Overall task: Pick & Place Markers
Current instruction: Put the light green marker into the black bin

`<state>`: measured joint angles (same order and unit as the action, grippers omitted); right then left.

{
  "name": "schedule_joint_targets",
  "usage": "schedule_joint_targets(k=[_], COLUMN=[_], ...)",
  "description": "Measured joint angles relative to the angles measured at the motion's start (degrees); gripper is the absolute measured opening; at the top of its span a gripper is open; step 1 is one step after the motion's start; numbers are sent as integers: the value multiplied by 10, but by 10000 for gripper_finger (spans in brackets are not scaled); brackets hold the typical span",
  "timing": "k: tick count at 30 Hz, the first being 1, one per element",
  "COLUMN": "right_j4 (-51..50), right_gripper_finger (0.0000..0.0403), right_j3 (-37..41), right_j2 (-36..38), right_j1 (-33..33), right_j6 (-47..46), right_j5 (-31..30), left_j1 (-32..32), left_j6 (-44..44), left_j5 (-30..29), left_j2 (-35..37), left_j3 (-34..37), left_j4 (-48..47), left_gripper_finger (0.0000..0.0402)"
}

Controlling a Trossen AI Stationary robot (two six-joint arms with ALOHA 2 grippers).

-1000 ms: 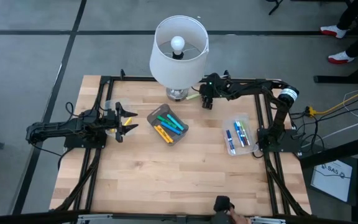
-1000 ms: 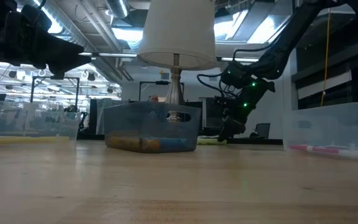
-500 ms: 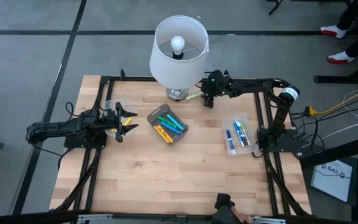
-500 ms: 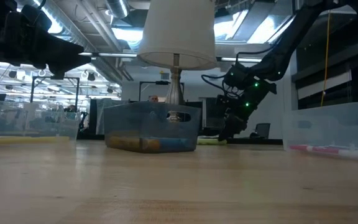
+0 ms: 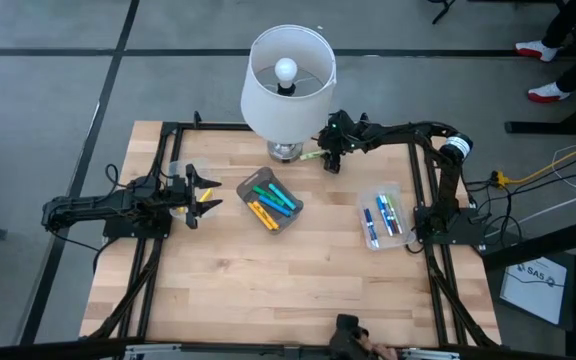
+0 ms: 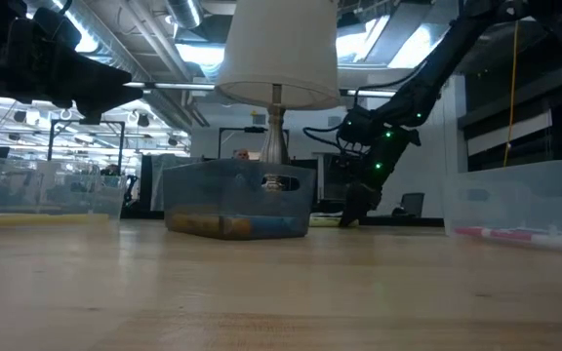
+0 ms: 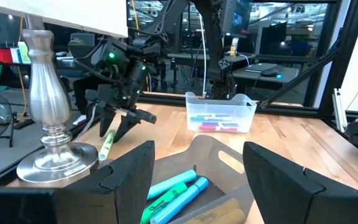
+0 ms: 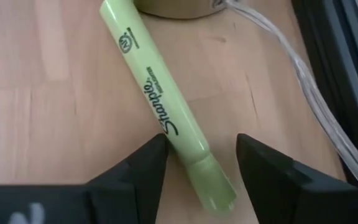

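Observation:
A yellow-green highlighter (image 8: 157, 99) lies flat on the wood beside the lamp base, also visible in the high view (image 5: 313, 155) and the left wrist view (image 7: 106, 147). My right gripper (image 8: 202, 142) hangs over its end, open, one finger on each side of the barrel; I see no touch. Green, blue and orange markers lie in the middle clear bin (image 5: 269, 200). Blue, green and pink ones lie in the right bin (image 5: 383, 215). My left gripper (image 5: 206, 190) waits open at the table's left, by a third clear bin (image 5: 180, 172).
The lamp (image 5: 288, 70) stands at the table's far middle; its silver base (image 7: 55, 158) and cable (image 8: 278, 68) lie close to the highlighter. A black frame (image 5: 423, 160) edges the table. Bare wood lies on the near half.
My right gripper has moved down a little to the highlighter. The left arm and the markers have kept still.

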<state>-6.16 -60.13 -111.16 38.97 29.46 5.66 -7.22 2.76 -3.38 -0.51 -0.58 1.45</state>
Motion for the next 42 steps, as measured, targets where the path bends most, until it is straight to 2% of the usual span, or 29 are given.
schedule_joint_targets(k=[5, 11, 14, 23, 32, 42], right_j4=[-44, -110, -139, -217, -292, -325], right_gripper_finger=[159, 88, 69, 76, 68, 67], right_j3=[-21, -39, -42, -42, -41, -40], right_j2=[17, 22, 22, 23, 23, 23], right_j1=[-16, -38, -48, -79, -132, -183], right_j6=[7, -34, -42, -103, -116, -146], right_j5=[-11, -2, -1, -2, -3, -2], left_j1=[0, 0, 0, 0, 0, 0], left_j6=[0, 0, 0, 0, 0, 0], left_j5=[0, 0, 0, 0, 0, 0], left_j2=[0, 0, 0, 0, 0, 0], left_j3=[0, 0, 0, 0, 0, 0], left_j4=[0, 0, 0, 0, 0, 0], left_gripper_finger=[240, 240, 240, 240, 239, 239])
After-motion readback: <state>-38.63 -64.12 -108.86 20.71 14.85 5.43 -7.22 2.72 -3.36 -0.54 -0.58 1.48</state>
